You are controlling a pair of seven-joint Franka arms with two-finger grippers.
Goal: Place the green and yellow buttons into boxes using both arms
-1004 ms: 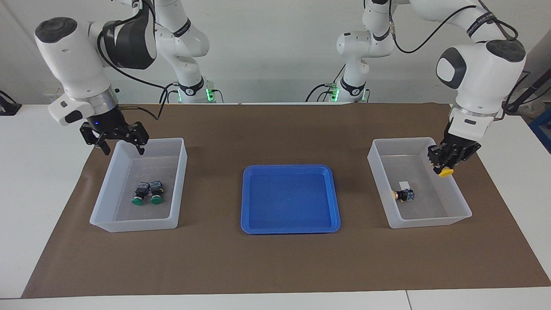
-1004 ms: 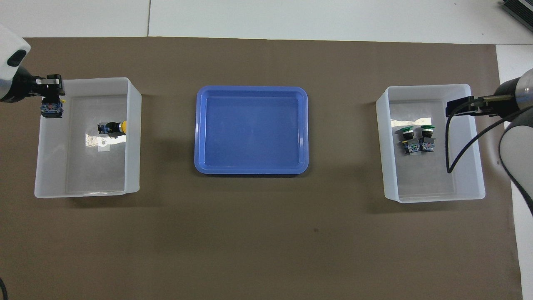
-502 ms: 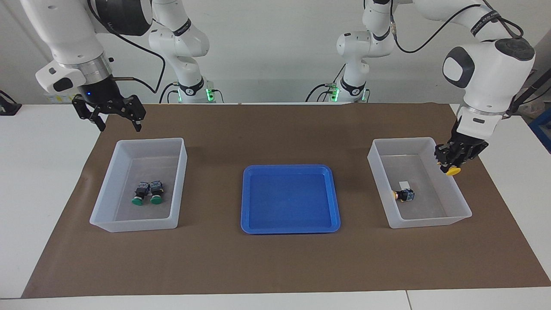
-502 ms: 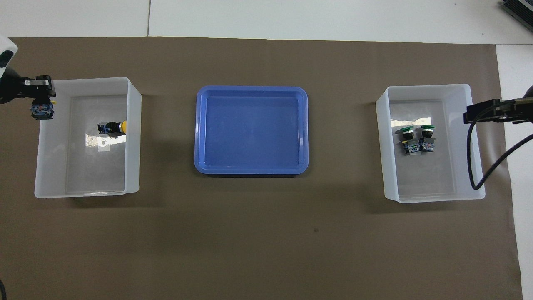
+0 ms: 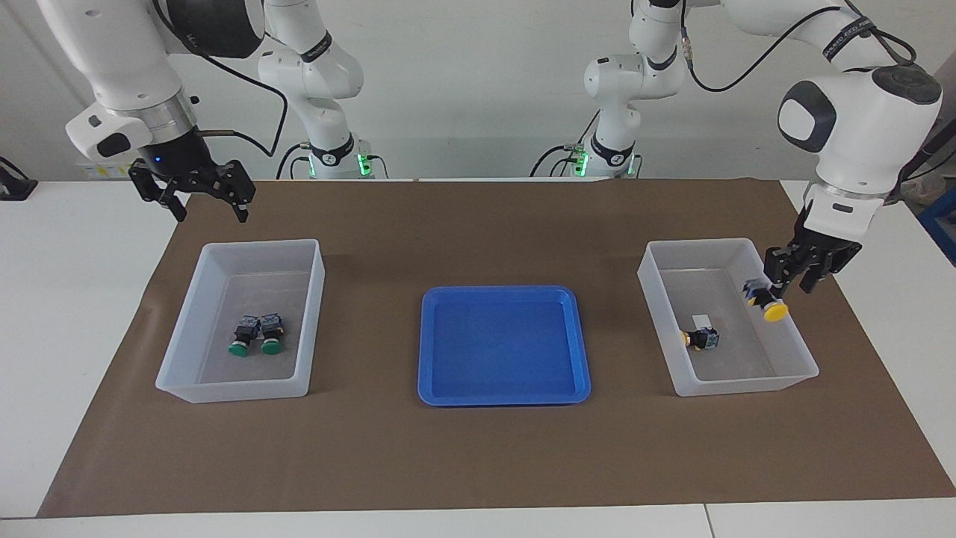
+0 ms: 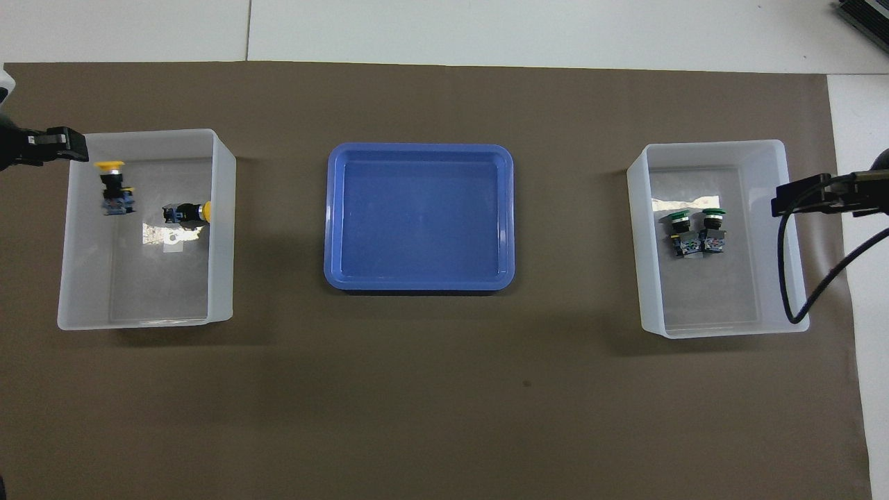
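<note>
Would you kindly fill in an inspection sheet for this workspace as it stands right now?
Surface: white table under a brown mat.
Job's things: two green buttons lie side by side in the box at the right arm's end; one yellow button lies in the other box, a second yellow button is just under the left gripper, over that box.
Clutter: blue tray between the boxes, nothing in it.
Grippers: left gripper open over its box's rim; right gripper open, raised above the mat near its box.
Cables: black cables along both arms.
Surroundings: white wall.
</note>
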